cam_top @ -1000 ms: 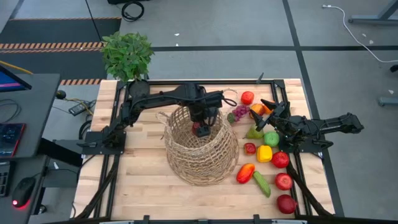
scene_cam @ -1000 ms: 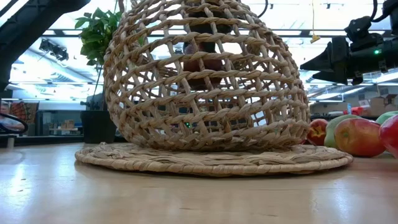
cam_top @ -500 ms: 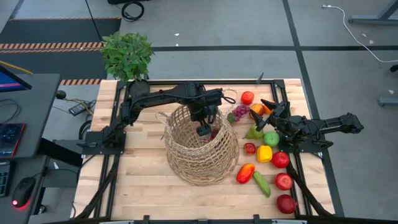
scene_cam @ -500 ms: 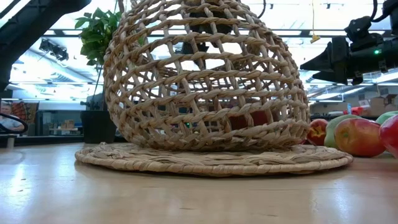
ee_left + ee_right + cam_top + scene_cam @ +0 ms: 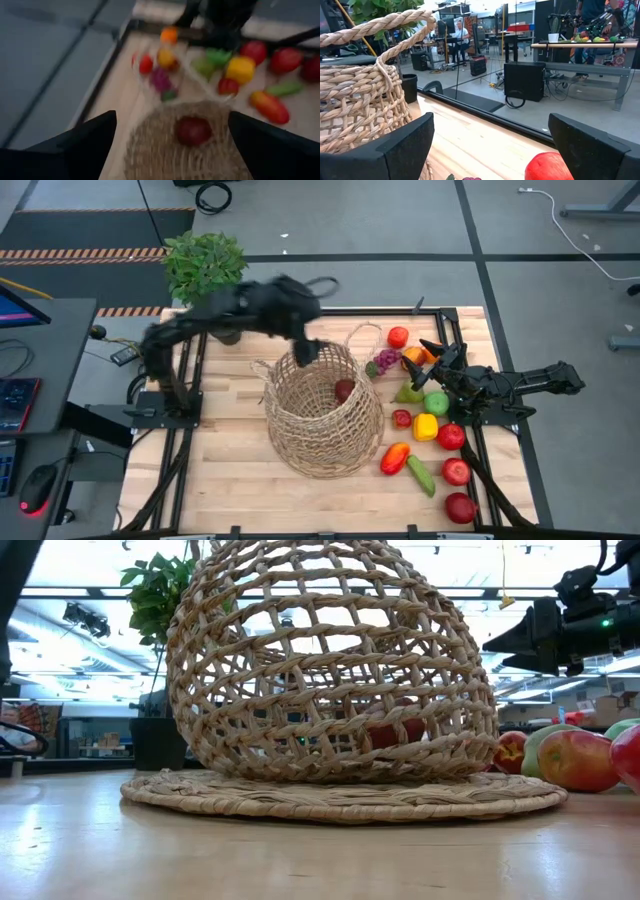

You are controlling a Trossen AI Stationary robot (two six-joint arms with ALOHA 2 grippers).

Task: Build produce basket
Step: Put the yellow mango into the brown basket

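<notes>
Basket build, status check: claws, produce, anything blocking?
Left claw open, empty, over basket rim. Right claw open, parked above loose produce. One red apple in basket. Nothing blocking.

Your two arms are dark, near-black, jointed builds of slim links and thicker motor housings. The left arm (image 5: pixel 215 315) shows blurred from above, a dark cable looping off its upper end. The right arm (image 5: pixel 520 388) reads as a chain of blocky black segments with angular brackets. At table height the right arm's black housing carries a small green light (image 5: pixel 606 623). In each wrist view your fingers are broad, matte black, wedge-shaped plates with flat faces and straight edges: left fingers (image 5: pixel 75 147), right fingers (image 5: pixel 400 145). No markings or screws can be made out.
</notes>
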